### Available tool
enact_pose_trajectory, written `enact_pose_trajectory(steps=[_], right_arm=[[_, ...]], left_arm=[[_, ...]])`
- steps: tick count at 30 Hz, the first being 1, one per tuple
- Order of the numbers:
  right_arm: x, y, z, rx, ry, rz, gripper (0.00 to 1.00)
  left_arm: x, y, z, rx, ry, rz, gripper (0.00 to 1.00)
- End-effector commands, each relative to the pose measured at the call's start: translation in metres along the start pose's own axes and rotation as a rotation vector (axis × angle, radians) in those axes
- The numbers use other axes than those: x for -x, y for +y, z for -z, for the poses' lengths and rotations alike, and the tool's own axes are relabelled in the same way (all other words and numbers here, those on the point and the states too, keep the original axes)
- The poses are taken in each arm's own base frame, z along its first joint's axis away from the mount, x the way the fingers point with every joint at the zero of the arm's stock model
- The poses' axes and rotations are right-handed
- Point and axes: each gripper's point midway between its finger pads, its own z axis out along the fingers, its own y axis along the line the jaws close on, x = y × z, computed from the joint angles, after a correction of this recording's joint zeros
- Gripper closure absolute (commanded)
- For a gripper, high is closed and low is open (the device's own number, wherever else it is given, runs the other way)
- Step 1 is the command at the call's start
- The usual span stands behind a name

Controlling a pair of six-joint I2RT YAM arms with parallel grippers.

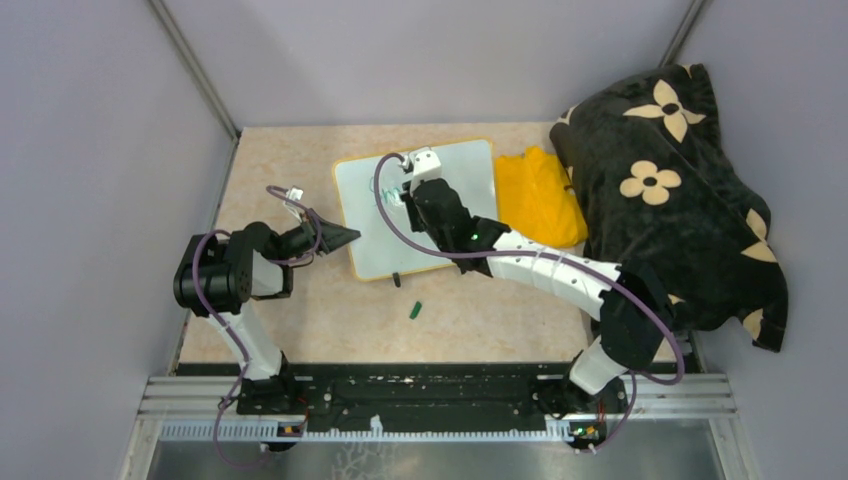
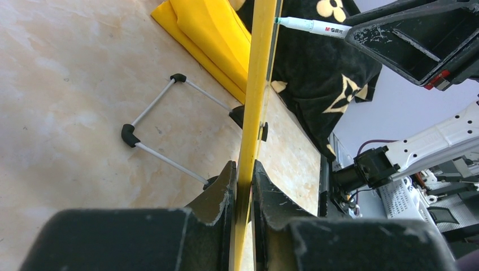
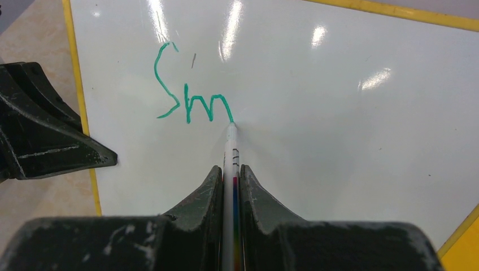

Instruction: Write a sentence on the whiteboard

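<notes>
Green lettering (image 3: 187,104) reads "Sm" on the whiteboard (image 3: 339,141).
Right gripper (image 3: 230,169) pinches the marker (image 3: 230,142), tip touching the board; left gripper (image 2: 244,169) clamps the board's yellow frame.

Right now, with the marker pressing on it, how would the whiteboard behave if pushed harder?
The whiteboard looks stiff: its yellow edge runs straight. It could tip or slide, being propped on a thin wire stand; the left gripper clamps its edge. Its glossy face is probably slippery.
</notes>
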Motion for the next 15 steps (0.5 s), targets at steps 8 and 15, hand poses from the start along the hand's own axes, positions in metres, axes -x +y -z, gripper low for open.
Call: enact_pose_trajectory(steps=[8, 15], right_arm=[[0.043, -0.002, 0.025, 0.05, -0.082, -0.075, 1.0], [0.057, 0.0, 0.041, 0.092, -0.108, -0.101, 1.0]], left_arm=[[0.014, -0.02, -0.002, -0.07, -0.035, -0.175, 0.85], [0.016, -0.021, -0.002, -0.07, -0.042, -0.175, 0.68]])
